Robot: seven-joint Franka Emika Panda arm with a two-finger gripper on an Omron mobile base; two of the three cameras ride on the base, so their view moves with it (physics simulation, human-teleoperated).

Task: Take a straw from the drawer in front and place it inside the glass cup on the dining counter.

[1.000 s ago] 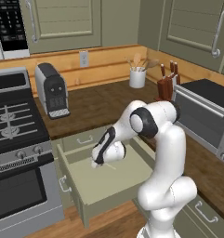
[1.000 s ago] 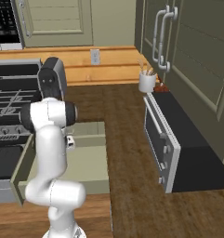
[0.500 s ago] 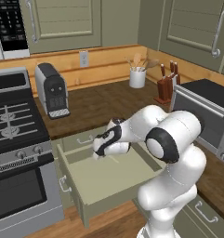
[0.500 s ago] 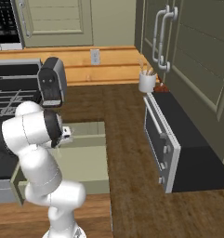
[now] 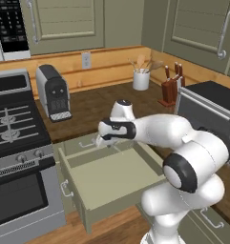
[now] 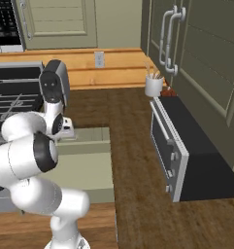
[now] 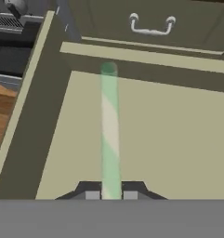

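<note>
1. Left base view, far left: a black stove [image 5: 14, 128] with silver knobs stands beside the open drawer [image 5: 111, 183], which is pulled out to the left with its pale inner floor exposed.
2. A dark coffee machine [image 5: 53, 93] sits on the brown wood tabletop [image 5: 97, 107] behind the drawer, near the wall outlet.
3. The pincer [image 5: 101, 141] hangs above the rear left part of the drawer, just in front of the tabletop edge, with the white arm reaching to it from the right.
4. Hand view: the pincer [image 7: 111, 195] is pressed together on the straw [image 7: 109, 135], whose pale green-and-whitish length runs up from between the two dark tips.
5. The straw is held over the drawer floor [image 7: 155, 139], its far end pointing toward the drawer's dark wall; whether it touches anything there cannot be told.
6. A silver bar handle [image 7: 150, 27] on a sage-green front appears beyond that wall.
7. Further right in the left base view: a white utensil crock [image 5: 141, 78] and a knife block [image 5: 169, 90] stand by the backsplash.
8. Right base view, right side: a black toaster oven [image 6: 186, 151] rests on the tabletop, well apart from the drawer [image 6: 87, 168].
</note>
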